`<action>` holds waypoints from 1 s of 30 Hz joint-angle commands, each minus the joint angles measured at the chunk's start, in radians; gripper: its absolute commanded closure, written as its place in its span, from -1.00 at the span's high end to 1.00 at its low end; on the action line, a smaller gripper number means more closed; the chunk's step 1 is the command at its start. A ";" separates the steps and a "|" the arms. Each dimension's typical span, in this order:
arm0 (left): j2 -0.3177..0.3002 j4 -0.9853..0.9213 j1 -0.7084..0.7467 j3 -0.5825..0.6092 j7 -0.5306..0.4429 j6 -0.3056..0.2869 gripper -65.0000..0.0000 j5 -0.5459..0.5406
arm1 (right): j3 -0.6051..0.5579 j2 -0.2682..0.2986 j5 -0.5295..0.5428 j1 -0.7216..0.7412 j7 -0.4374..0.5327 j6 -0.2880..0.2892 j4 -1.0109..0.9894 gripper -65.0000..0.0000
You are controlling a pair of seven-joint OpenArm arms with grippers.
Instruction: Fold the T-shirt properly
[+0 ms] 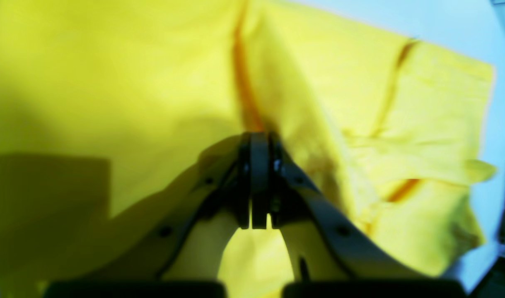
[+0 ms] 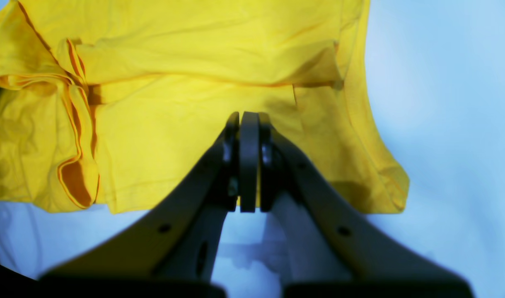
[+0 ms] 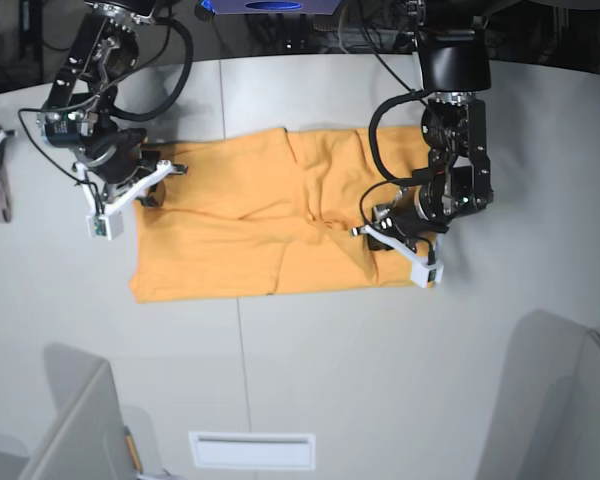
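Pale grey table (image 3: 310,360), seam lines across its top, dark cabling along the far edge. T-shirt (image 3: 270,220) lies spread near the middle, partly folded. Left gripper (image 3: 372,226) clenched over the shirt's edge, right gripper (image 3: 158,178) clenched at the opposite edge; cloth between either's fingers not discernible.

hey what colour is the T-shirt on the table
Plain orange-yellow T-shirt, clearest in the base view.

no legible text, label, brand, number or sign appears in any view; the t-shirt (image 3: 270,220) shows only plain fabric.
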 commanded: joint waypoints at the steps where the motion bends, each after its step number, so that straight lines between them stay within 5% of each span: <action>1: 0.007 0.016 -0.034 0.003 -0.011 -0.006 -1.00 -0.013 | 0.002 0.004 0.013 0.010 0.018 0.001 0.016 -1.00; 9: 0.040 -0.003 -0.125 0.145 -0.017 -0.004 -1.00 -0.013 | 0.002 0.004 0.011 0.010 0.018 0.001 0.016 -1.00; 14: 0.073 -0.215 -0.223 0.158 -0.024 -0.004 -1.00 -0.010 | 0.002 0.006 0.011 0.010 0.018 0.001 0.016 -1.00; 21: 0.077 -0.399 -0.309 0.170 -0.166 -0.006 -1.00 -0.013 | 0.002 0.012 0.011 0.013 0.018 0.001 0.016 -1.00; 30: 0.029 -0.020 -0.172 0.156 -0.112 -0.006 -1.00 -0.014 | 0.002 0.012 0.011 0.056 0.018 0.001 0.016 -1.00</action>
